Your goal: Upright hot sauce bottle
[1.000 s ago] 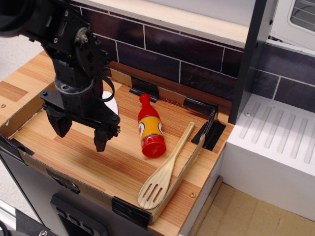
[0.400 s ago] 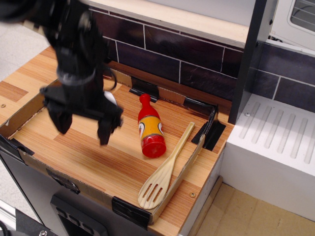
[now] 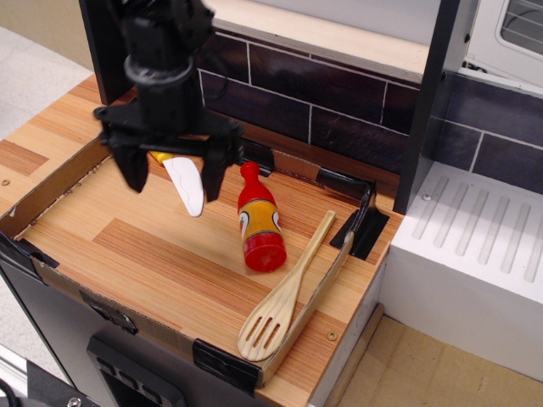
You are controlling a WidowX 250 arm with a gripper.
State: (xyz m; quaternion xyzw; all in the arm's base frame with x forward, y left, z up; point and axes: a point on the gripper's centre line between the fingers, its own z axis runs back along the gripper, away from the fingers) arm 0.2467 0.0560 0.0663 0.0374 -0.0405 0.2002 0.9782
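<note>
The hot sauce bottle [image 3: 257, 220] lies on its side on the wooden tray floor [image 3: 144, 254]. Its red cap points to the back wall and its red base faces the front. The yellow-orange label with a white oval faces up. My black gripper [image 3: 172, 180] hangs open and empty above the tray, just left of the bottle's cap end. Its right finger [image 3: 212, 176] is close beside the bottle's neck, apart from it. Its left finger [image 3: 134, 173] is further left.
A white toy knife [image 3: 185, 183] with a yellow handle lies between my fingers on the tray. A wooden slotted spatula [image 3: 284, 298] lies at the tray's right edge. Dark tiled wall [image 3: 339, 110] stands behind. A white drainer [image 3: 475, 246] is at right.
My gripper has risen and moved back and to the right, from the tray's front left to beside the bottle's cap. It stayed open. The bottle has not moved.
</note>
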